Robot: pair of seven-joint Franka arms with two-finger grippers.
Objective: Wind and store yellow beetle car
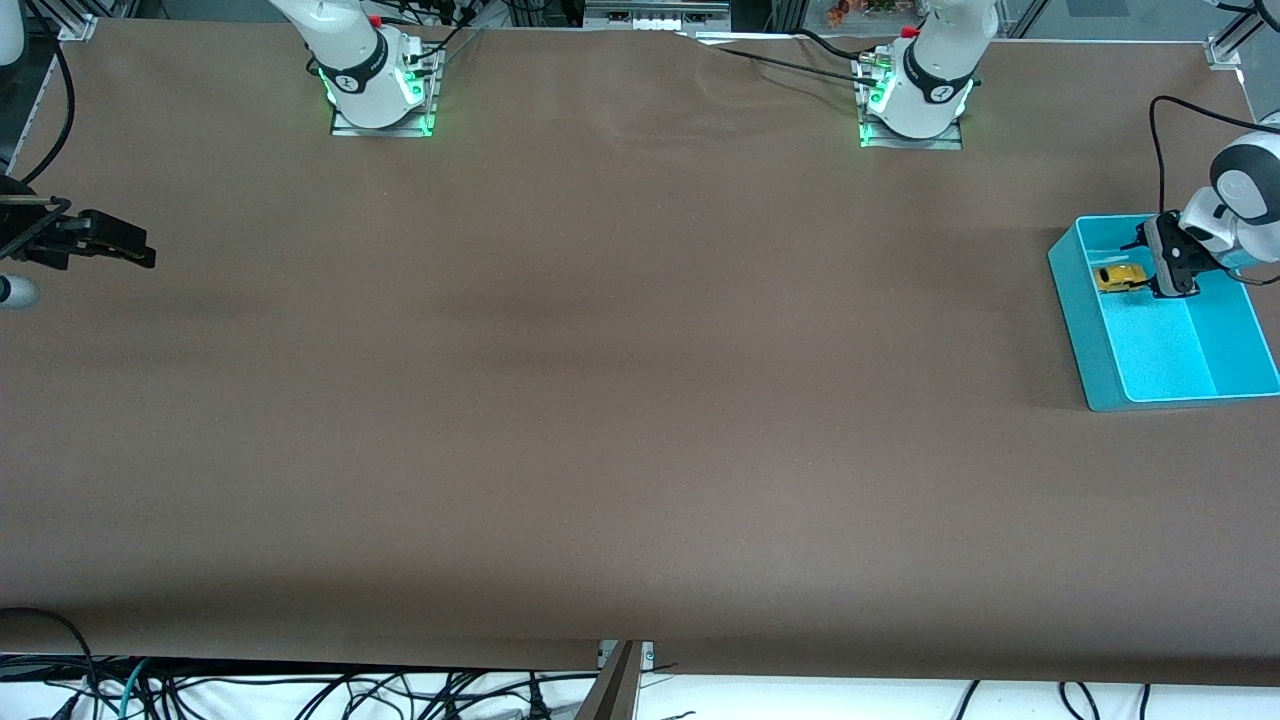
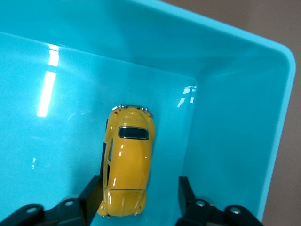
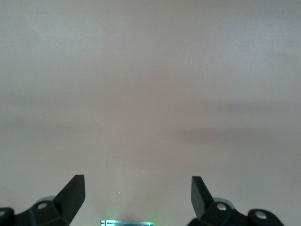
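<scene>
The yellow beetle car (image 1: 1120, 277) (image 2: 128, 162) lies roof up on the floor of the turquoise bin (image 1: 1075, 310), in the part of the bin farther from the front camera and close to a bin wall (image 2: 235, 117). My left gripper (image 1: 1172, 290) (image 2: 139, 188) hangs low inside the bin over the car's end, open. One finger (image 2: 91, 195) is right beside the car's side, and a clear gap separates the car from the other finger (image 2: 186, 193). My right gripper (image 1: 140, 250) (image 3: 137, 181) waits open and holds nothing over bare table at the right arm's end.
The bin stands at the left arm's end of the brown table (image 1: 620, 400). Both arm bases (image 1: 380, 90) (image 1: 915, 100) sit along the table's edge farthest from the front camera. Loose cables (image 1: 300, 695) hang below the nearest edge.
</scene>
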